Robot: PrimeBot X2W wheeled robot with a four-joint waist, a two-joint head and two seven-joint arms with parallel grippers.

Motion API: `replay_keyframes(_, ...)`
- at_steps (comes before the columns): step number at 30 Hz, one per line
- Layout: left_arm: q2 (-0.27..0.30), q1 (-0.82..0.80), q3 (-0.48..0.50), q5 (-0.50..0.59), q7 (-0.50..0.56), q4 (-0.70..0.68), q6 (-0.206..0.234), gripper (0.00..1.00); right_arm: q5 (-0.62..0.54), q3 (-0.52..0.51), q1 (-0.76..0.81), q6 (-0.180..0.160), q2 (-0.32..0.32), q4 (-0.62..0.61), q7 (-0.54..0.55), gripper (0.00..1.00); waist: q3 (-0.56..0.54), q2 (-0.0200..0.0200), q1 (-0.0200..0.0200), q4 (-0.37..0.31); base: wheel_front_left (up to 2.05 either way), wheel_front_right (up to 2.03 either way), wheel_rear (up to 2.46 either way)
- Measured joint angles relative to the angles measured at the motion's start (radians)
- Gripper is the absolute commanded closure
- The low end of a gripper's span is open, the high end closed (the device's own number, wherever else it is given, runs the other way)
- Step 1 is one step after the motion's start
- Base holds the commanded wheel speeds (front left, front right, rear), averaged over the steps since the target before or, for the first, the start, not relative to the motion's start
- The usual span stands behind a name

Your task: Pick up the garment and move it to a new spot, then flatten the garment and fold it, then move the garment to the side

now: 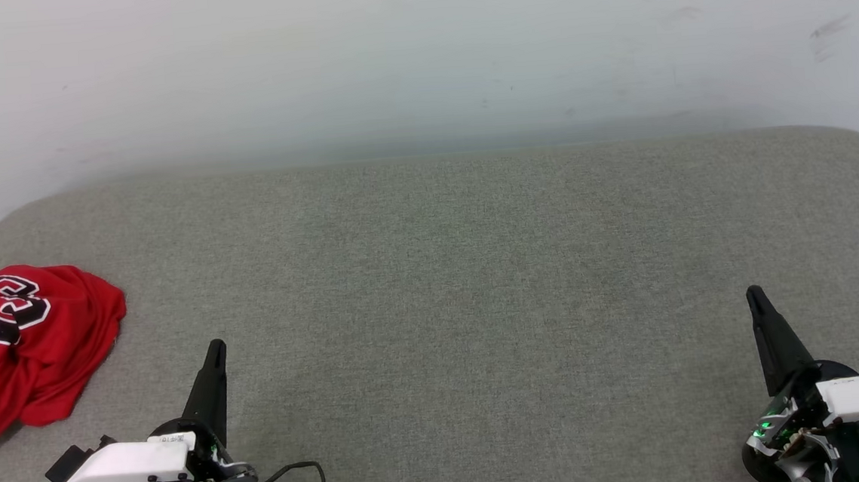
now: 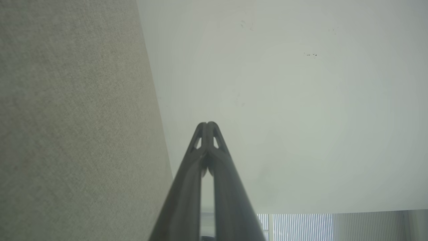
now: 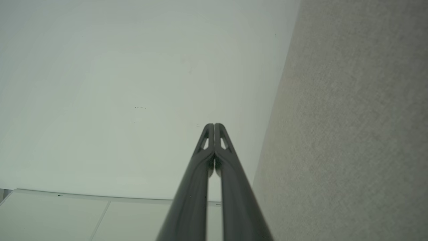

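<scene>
**Pickup not yet begun**

Head view: garment crumpled at left edge, on grey surface. Left gripper lower left, near it. Right gripper lower right, well apart. Advised: spread left jaws, pinch a raised fold. Legible: "23", partly folded.
Left wrist view: fingers pressed together, empty.
Right wrist view: likewise.

The red garment lies crumpled at the left edge of the frame, its black, white-outlined "23" facing up, on the grey fabric-covered surface. At lower left the left gripper points up-frame, fingers pressed together, just right of the shirt and apart from it. A black cable loops beside its base. At lower right, the right gripper is likewise pinched closed. A scuffed white wall spans the top.
</scene>
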Motion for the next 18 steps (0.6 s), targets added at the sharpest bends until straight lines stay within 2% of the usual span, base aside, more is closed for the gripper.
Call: replay_keyframes(18, 0.000, 0.000, -0.001, 0.000, 0.000, 0.000, 0.000, 1.00, 0.000, 0.000, 0.000, 0.000, 0.000, 0.000, 0.000, 1.00, 0.000, 0.0000, 0.0000, 0.000, 0.00, 0.00, 0.00)
